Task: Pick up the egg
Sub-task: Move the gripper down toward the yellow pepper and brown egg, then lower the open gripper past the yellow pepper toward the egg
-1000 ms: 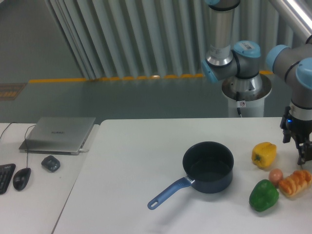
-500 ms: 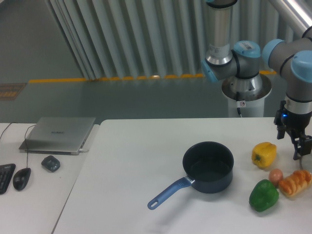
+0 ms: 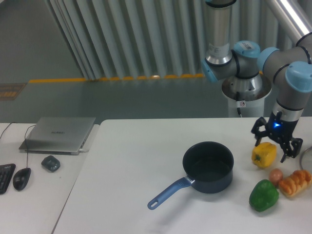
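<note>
I see the small tan-pink oval egg [image 3: 276, 175] lying on the white table [image 3: 136, 161] near its right edge. I cannot tell which way its long axis points. It is crowded: the yellow bell pepper [image 3: 263, 154] is just behind it, the green bell pepper [image 3: 263, 195] in front, and the orange-brown ridged bread roll [image 3: 295, 183] touches its right side. My black two-finger gripper [image 3: 276, 146] hangs spread wide over the yellow pepper. The dark blue saucepan [image 3: 207, 167] stands left.
</note>
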Available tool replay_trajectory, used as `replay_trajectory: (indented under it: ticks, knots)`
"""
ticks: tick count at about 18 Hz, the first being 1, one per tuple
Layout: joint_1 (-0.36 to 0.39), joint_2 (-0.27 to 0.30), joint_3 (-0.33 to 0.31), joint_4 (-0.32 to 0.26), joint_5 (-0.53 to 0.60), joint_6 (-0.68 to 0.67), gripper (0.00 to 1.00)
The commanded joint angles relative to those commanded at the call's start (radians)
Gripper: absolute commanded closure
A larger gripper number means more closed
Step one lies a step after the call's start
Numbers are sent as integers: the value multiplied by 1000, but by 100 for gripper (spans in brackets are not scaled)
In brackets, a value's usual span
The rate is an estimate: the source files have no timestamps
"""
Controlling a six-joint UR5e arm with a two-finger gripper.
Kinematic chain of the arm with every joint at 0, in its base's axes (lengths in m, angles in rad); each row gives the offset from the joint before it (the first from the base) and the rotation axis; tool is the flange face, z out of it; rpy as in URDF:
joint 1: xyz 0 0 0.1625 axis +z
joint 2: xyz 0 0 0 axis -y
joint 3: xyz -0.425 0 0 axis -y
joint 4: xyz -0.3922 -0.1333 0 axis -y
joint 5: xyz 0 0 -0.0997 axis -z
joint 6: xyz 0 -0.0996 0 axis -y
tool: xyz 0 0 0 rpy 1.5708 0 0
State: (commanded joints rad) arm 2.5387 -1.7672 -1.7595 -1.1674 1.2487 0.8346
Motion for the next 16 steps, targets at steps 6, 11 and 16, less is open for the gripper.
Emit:
replay_trajectory:
  ticks: [6,11,16]
  knots:
    - [-15,-50,11,3,83,-32,0]
    - [-49,-103,51,3,91,-37,0]
    - [-55,-104,55,2,95,-29,0]
